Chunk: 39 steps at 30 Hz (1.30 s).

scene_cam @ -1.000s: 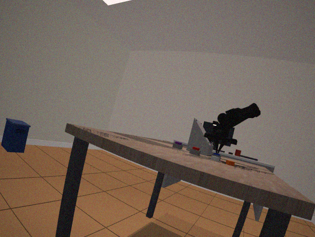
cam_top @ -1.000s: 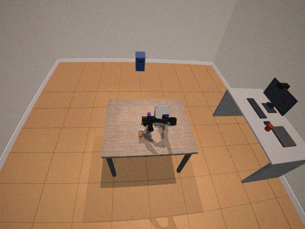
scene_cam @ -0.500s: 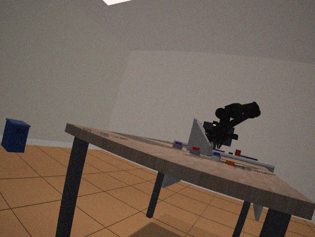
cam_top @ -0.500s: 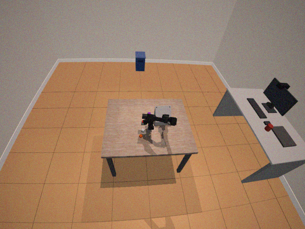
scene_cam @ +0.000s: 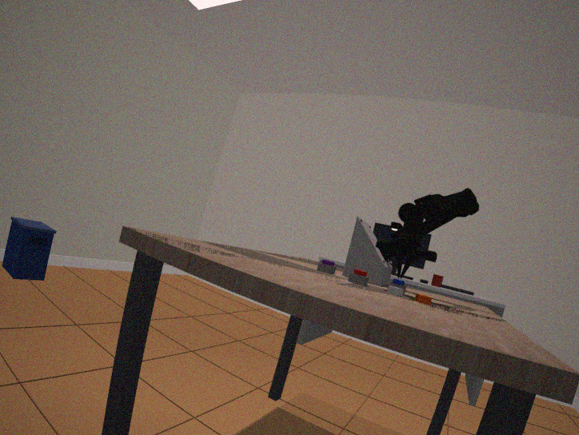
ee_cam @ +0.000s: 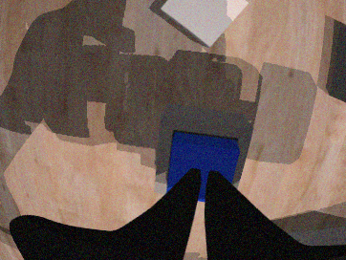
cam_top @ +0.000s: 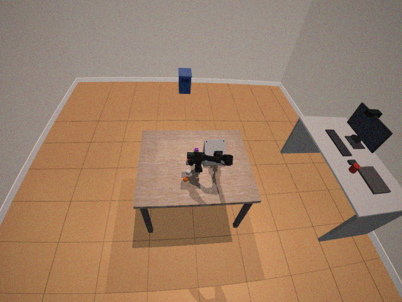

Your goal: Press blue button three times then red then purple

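Observation:
The blue button (scene_cam: 398, 282) (ee_cam: 203, 150) sits on a grey base; in the top view the arm hides it. My gripper (scene_cam: 401, 276) (ee_cam: 203, 179) is shut and empty, pointing down. Its tips overlap the blue cap in the wrist view and are at or just above it in the exterior view; contact cannot be told. The red button (cam_top: 187, 161) (scene_cam: 360, 273) is partly covered by the arm in the top view. The purple button (cam_top: 196, 149) (scene_cam: 328, 262) stands farther along the table, beyond the red one.
A white block (cam_top: 188, 172) (ee_cam: 203, 19) lies near the blue button. An orange block (cam_top: 185, 179) (scene_cam: 423, 298) lies beyond it. A grey wedge-shaped panel (cam_top: 214, 146) (scene_cam: 360, 254) stands beside the arm. The wooden table (cam_top: 159, 191) bears everything.

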Each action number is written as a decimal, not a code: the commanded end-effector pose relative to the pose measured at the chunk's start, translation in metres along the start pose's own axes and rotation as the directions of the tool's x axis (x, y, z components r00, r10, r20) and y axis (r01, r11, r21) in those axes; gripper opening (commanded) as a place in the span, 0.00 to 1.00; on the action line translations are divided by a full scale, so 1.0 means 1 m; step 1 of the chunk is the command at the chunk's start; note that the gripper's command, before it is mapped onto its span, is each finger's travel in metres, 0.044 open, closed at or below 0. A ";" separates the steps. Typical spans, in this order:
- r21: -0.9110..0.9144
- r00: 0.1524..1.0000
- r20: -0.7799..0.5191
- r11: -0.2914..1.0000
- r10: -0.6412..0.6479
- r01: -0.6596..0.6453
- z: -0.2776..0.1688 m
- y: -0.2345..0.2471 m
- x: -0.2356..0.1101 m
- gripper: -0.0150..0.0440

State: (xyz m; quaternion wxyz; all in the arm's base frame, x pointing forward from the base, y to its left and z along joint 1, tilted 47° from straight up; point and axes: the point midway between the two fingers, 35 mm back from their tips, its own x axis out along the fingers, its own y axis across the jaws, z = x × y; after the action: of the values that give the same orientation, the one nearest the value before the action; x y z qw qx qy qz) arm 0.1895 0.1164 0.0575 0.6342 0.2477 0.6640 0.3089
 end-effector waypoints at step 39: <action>0.008 1.000 -0.006 1.000 -0.001 0.001 -0.001 -0.002 -0.036 0.29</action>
State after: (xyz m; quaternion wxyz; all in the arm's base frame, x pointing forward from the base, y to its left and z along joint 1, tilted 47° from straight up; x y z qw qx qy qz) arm 0.1857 0.1007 0.0705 0.6243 0.2513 0.6721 0.3087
